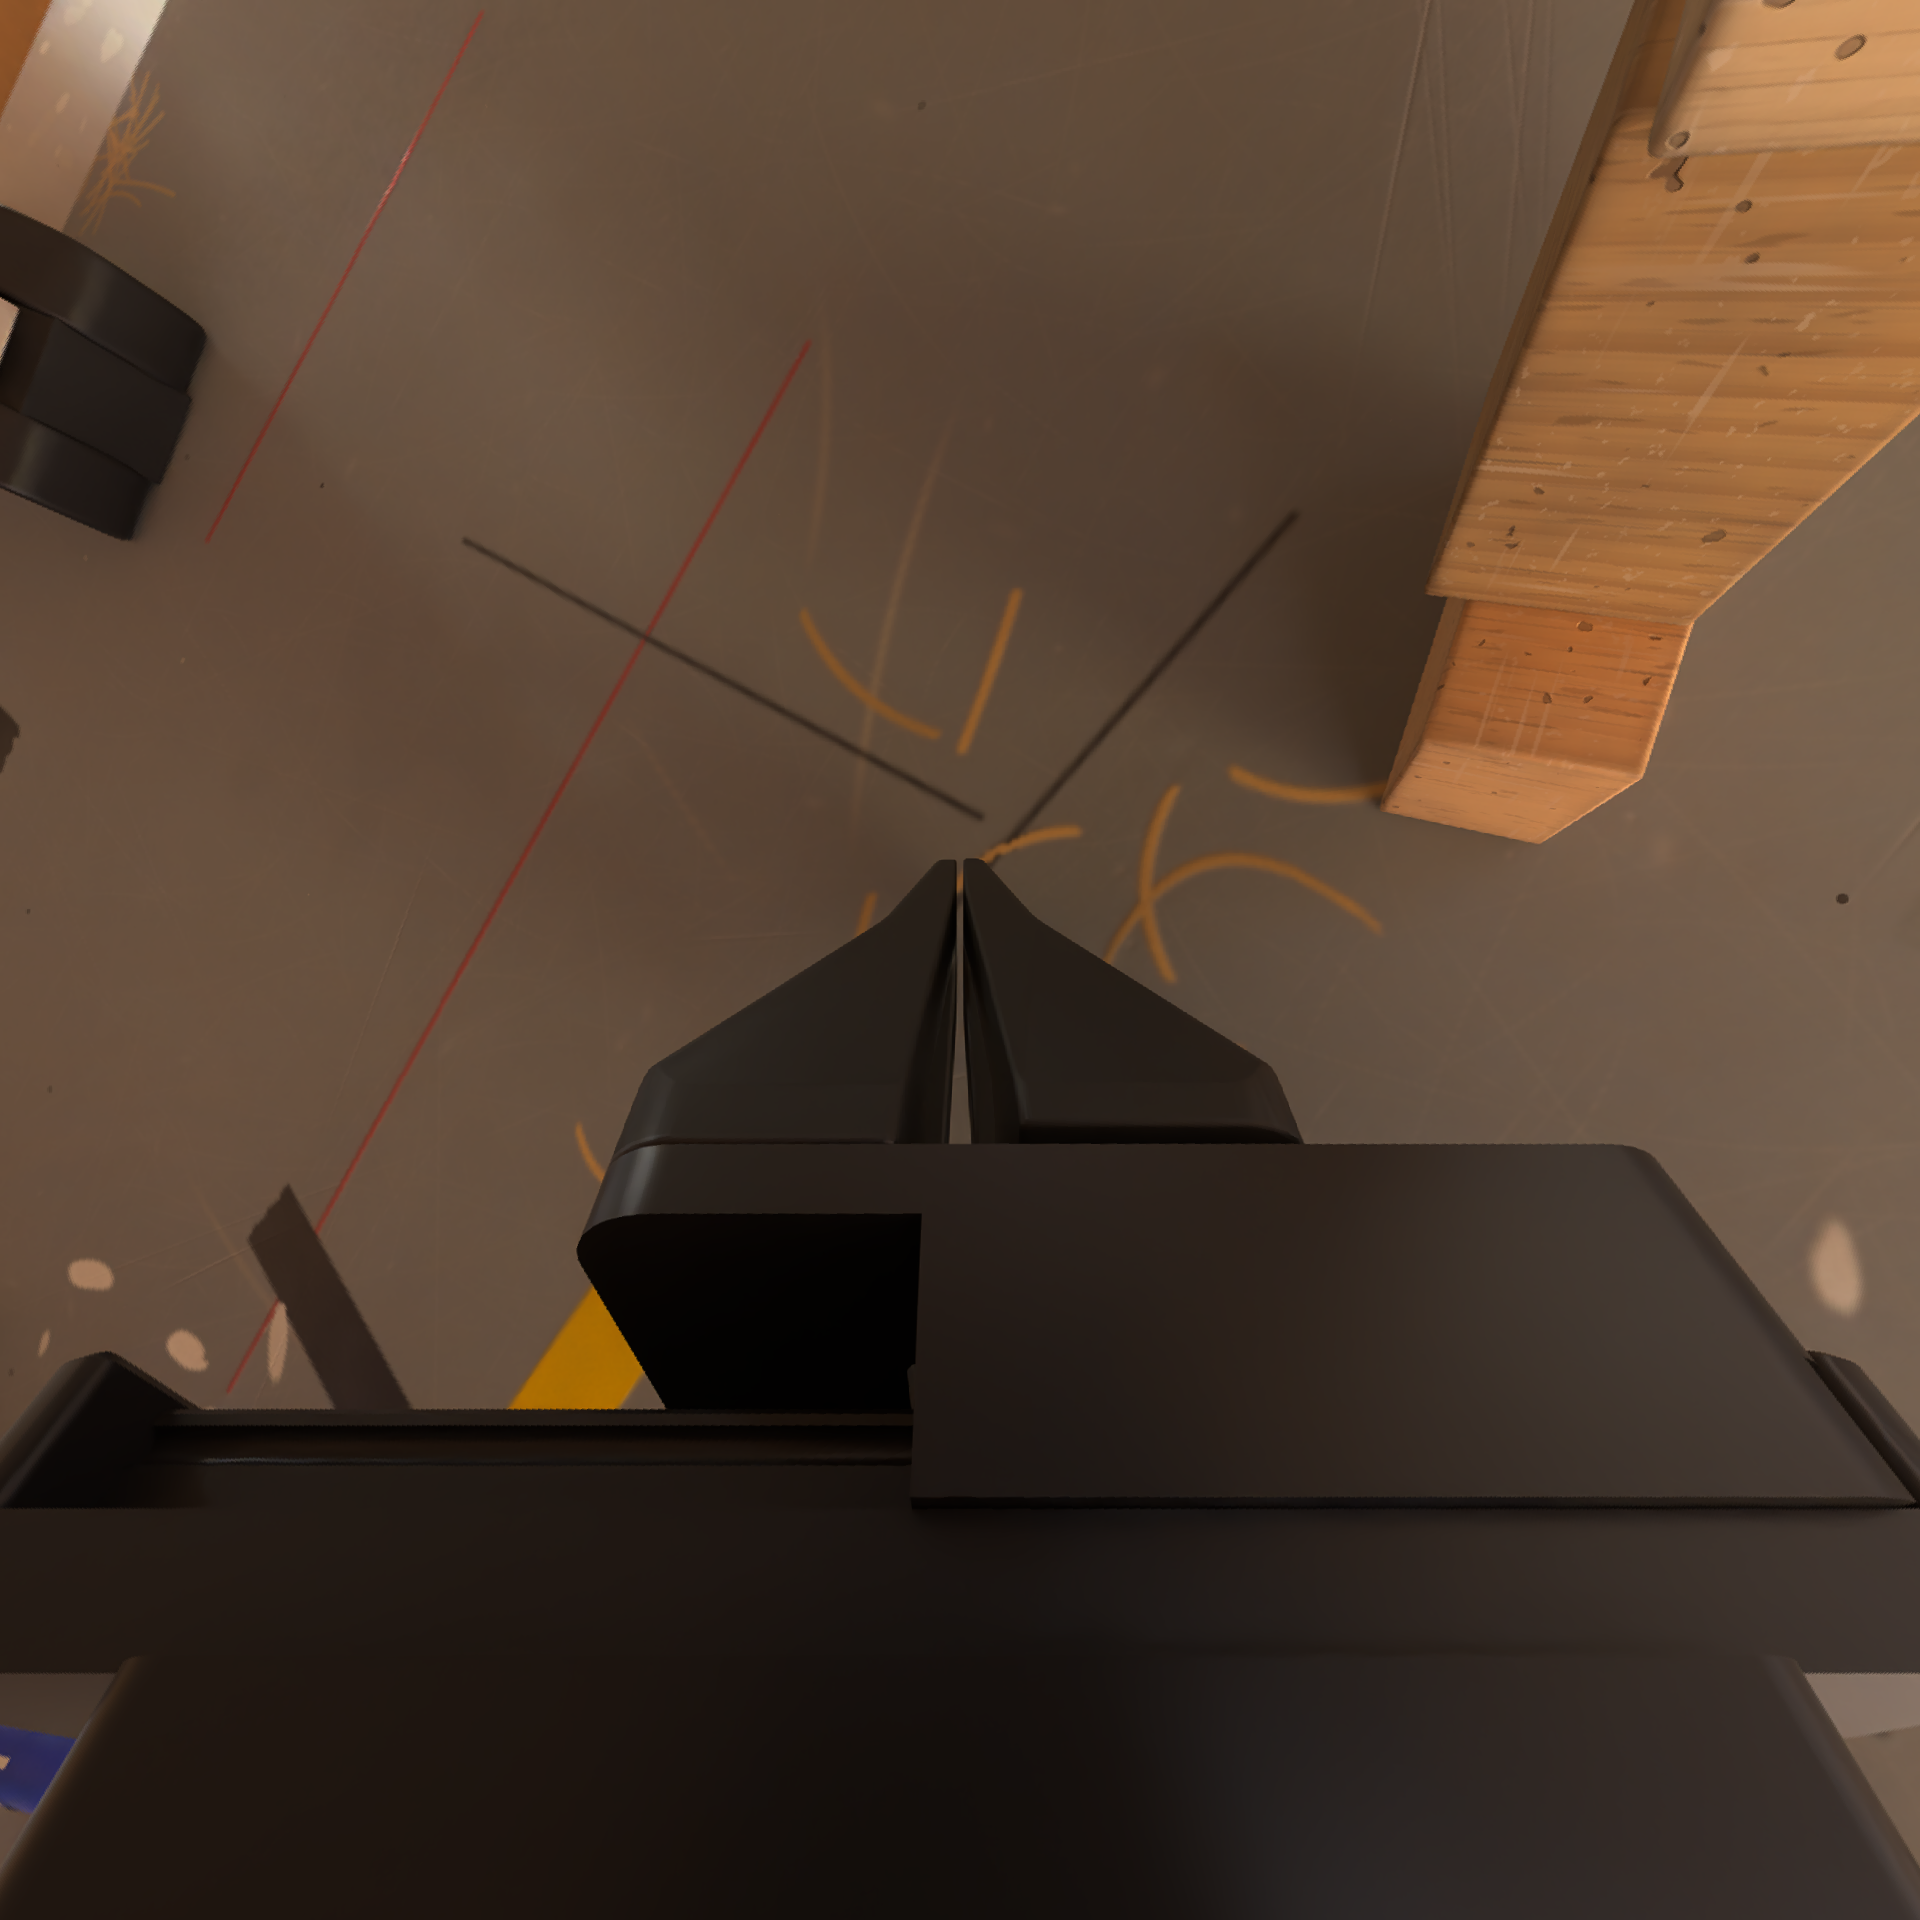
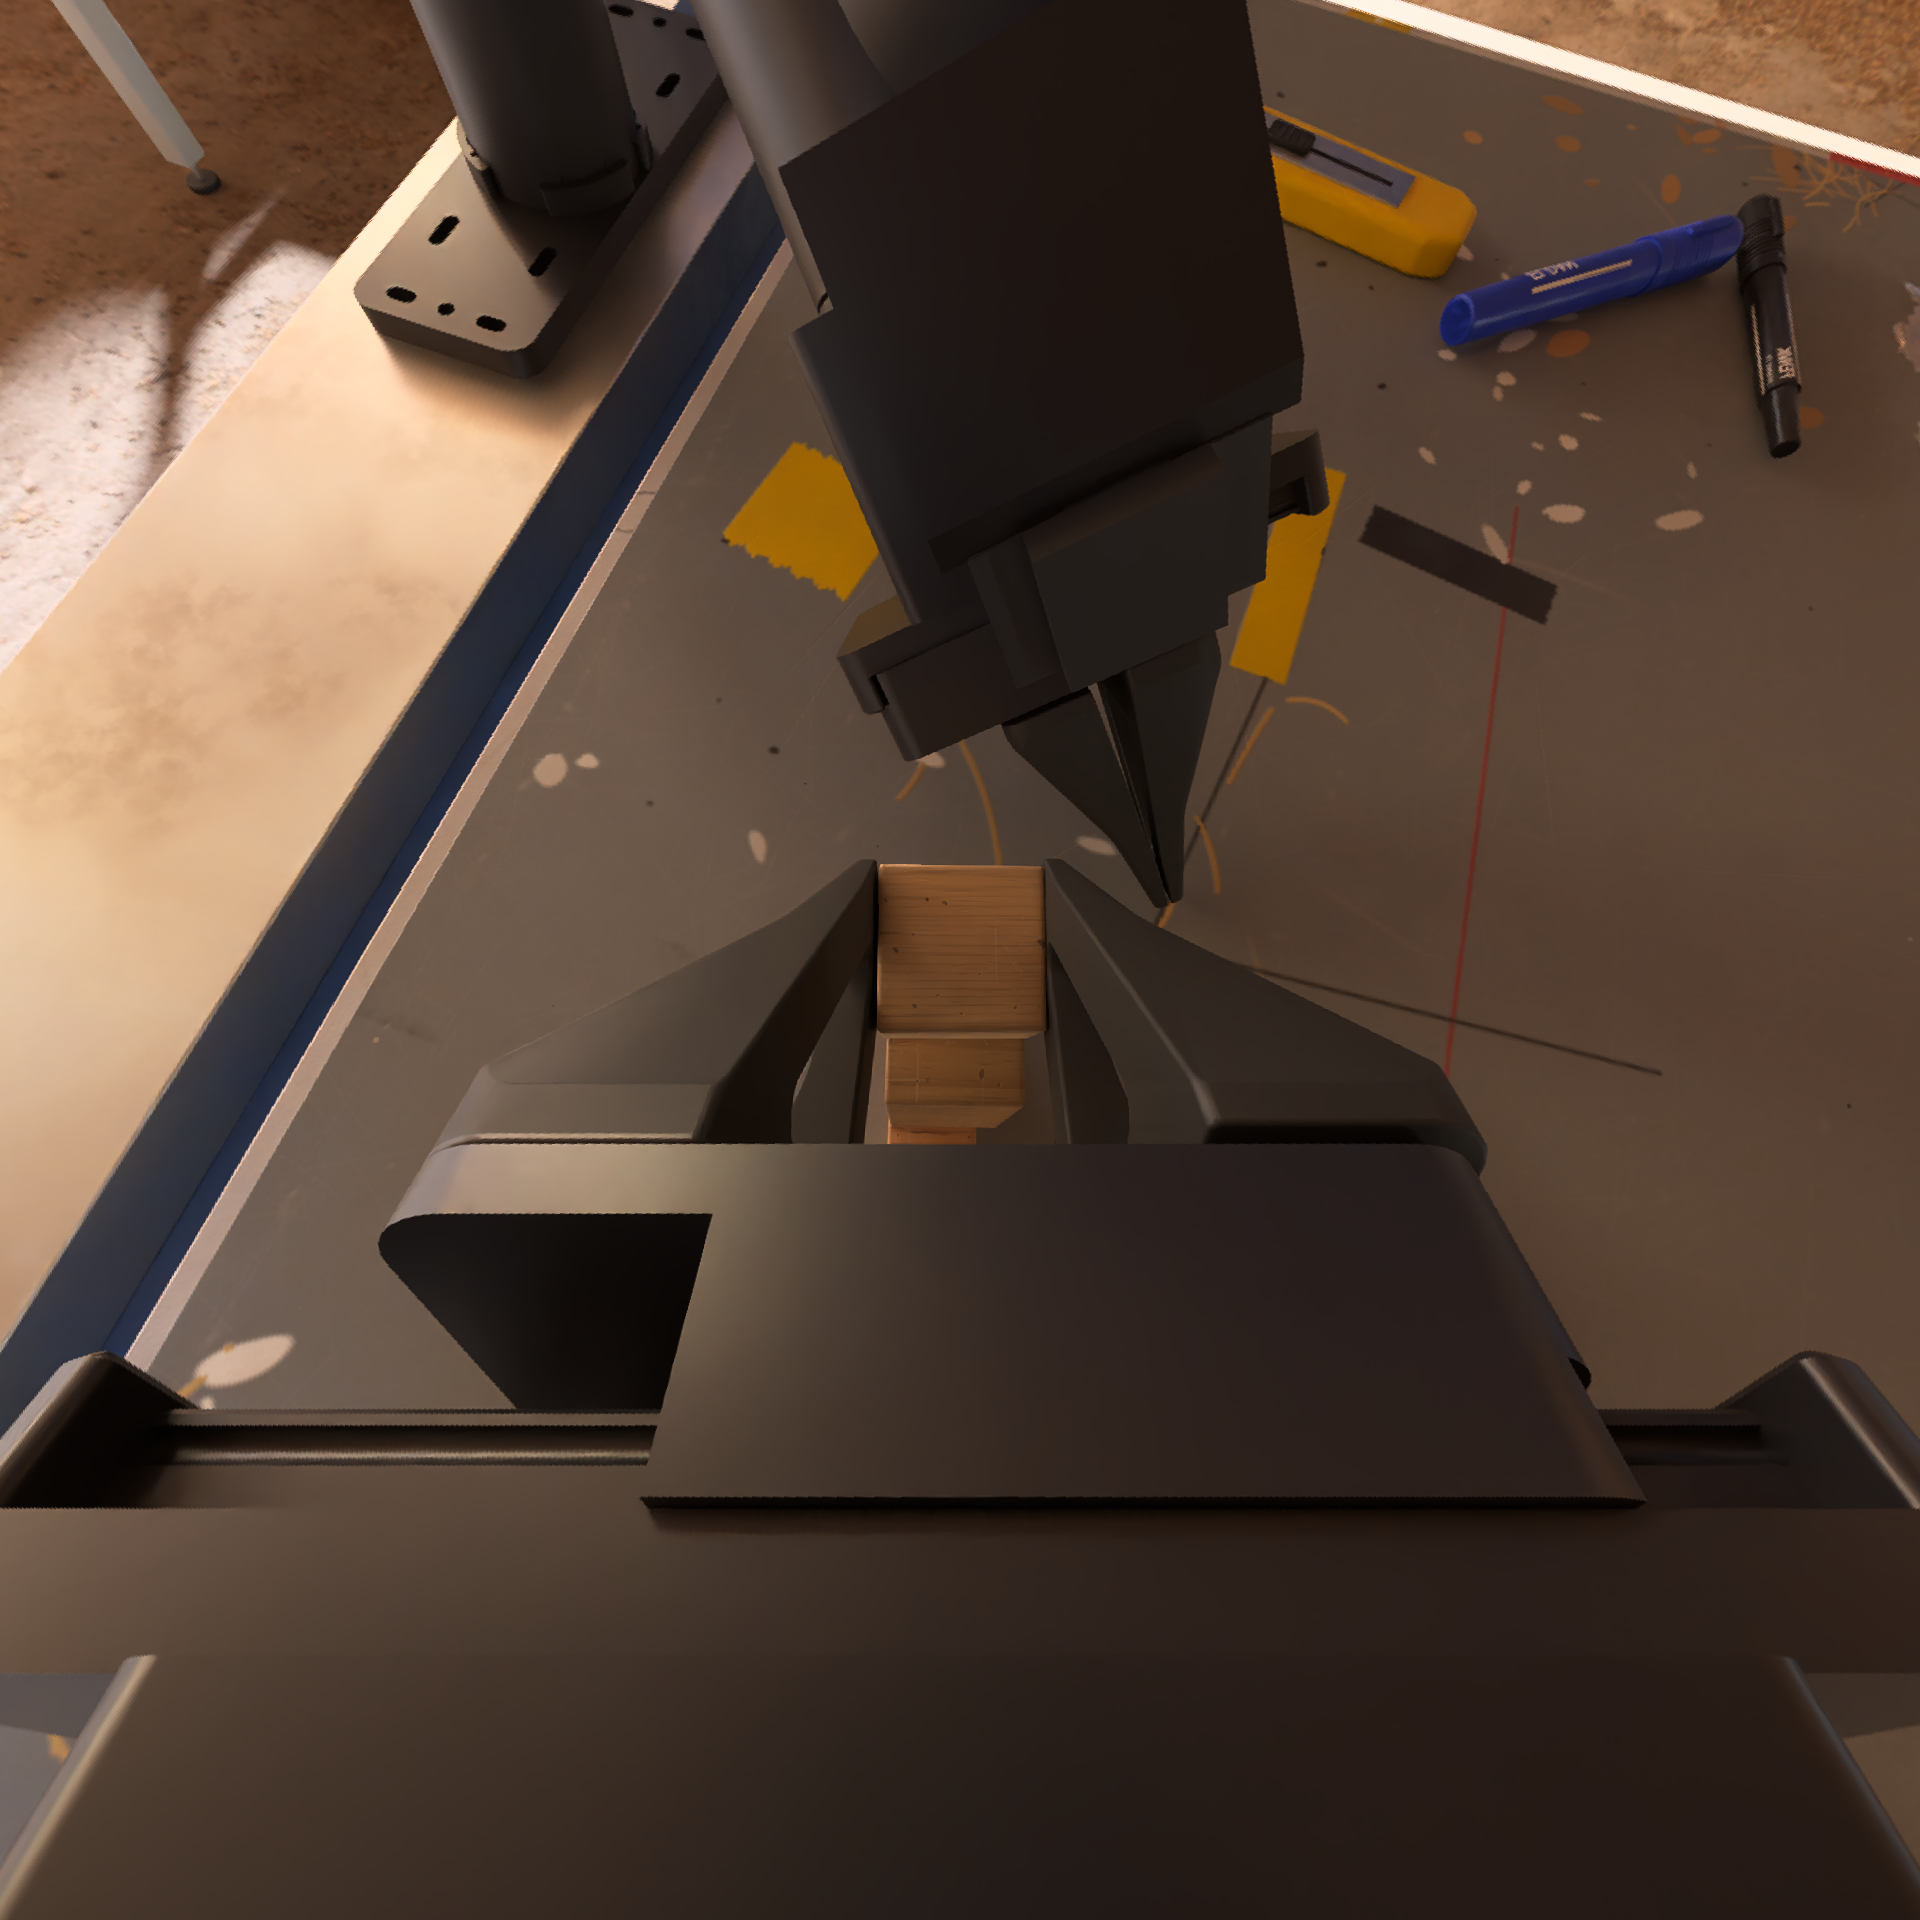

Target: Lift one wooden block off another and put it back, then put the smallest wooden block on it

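Left gripper (image 1: pixel 958 864) closed tight, nothing between the fingers, hovering over bare grey table (image 1: pixel 623 312) with scribbles and lines. Block stack at upper right of left wrist view: top block (image 1: pixel 1797 73) on middle block (image 1: pixel 1662 395) on bottom block (image 1: pixel 1538 717), stepped, all touching. Right gripper (image 2: pixel 961 883) clamped on the top block (image 2: pixel 960 948), fingers against both its sides; the two lower blocks visible under it in the right wrist view. Cannot tell which block is smallest, or whether top block is lifted clear. Further back: yellow box cutter (image 2: pixel 1371 208), blue marker (image 2: pixel 1590 275), black marker (image 2: pixel 1771 332), yellow tape patches (image 2: pixel 800 520).
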`<state>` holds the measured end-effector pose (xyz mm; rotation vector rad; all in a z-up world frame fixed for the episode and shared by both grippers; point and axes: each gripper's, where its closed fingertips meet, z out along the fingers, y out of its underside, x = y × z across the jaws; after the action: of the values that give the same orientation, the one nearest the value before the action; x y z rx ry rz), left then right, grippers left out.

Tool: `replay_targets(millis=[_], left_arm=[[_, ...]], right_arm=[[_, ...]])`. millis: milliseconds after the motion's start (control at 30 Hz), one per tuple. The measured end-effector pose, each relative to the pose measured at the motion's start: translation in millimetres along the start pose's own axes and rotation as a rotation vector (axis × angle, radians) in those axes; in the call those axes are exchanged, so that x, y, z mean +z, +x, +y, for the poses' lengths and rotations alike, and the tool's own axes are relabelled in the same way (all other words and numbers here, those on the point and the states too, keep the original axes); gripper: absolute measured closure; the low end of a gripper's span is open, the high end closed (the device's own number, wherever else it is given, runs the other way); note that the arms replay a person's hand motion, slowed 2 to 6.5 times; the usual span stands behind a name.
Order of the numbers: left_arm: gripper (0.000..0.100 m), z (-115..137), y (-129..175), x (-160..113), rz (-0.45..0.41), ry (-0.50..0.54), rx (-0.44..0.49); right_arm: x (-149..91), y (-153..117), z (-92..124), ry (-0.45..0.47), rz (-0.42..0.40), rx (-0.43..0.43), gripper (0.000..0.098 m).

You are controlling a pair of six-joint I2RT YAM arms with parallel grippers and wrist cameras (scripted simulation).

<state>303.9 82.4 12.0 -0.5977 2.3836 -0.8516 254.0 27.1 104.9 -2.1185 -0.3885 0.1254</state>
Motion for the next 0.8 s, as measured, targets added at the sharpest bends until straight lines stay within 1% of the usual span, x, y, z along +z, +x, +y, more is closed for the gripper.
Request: replay_targets(millis=[800], left_arm=[[0.099, -0.1, 0.0, 0.0, 0.000, 0.000, 0.000]], right_arm=[[1.7, -0.8, 5.9, -0.029, -0.006, 0.004, 0.0721]])
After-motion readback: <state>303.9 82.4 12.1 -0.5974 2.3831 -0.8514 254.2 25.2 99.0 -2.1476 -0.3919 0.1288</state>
